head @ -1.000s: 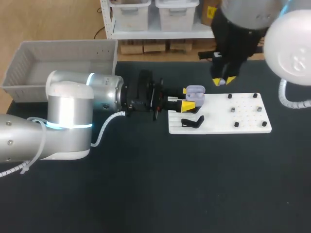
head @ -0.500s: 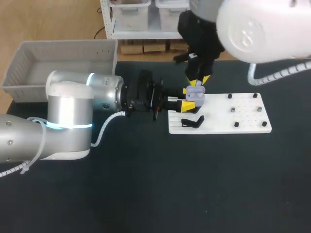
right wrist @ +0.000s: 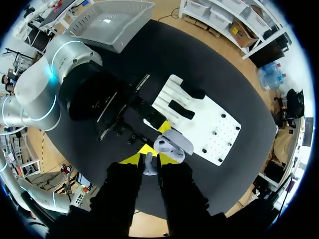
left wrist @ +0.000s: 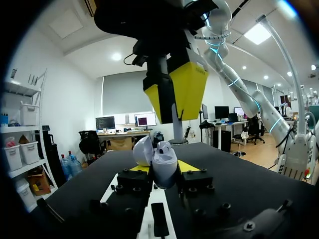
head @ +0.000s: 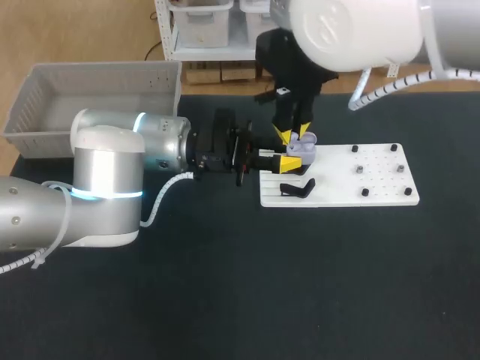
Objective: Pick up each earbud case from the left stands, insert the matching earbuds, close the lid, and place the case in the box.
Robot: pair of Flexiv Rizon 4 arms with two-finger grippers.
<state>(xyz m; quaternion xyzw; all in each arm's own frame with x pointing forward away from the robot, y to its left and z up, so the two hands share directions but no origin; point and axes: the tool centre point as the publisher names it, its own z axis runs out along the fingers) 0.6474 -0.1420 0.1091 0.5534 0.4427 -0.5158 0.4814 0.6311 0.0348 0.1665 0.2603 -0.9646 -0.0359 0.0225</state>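
A lavender earbud case (head: 303,148) with its lid open is held over the left end of the white stand board (head: 375,196). My left gripper (head: 291,153) is shut on it from both sides. In the left wrist view the case (left wrist: 162,160) sits between the yellow tips, with one earbud seated inside. Directly above it hangs my right gripper (head: 294,136), shut on a white earbud (left wrist: 176,124) whose stem points down at the case. The right wrist view shows that earbud (right wrist: 148,167) between its tips, just beside the case (right wrist: 172,143).
A black empty stand (head: 298,189) lies on the board's near left part, and small black pegs (head: 360,170) dot its right half. A grey bin (head: 45,105) stands at the table's back left corner. My left arm lies across the table's left side.
My right arm has swung left from above the board's back edge and come down over the open case. The left arm and the case have stayed still.
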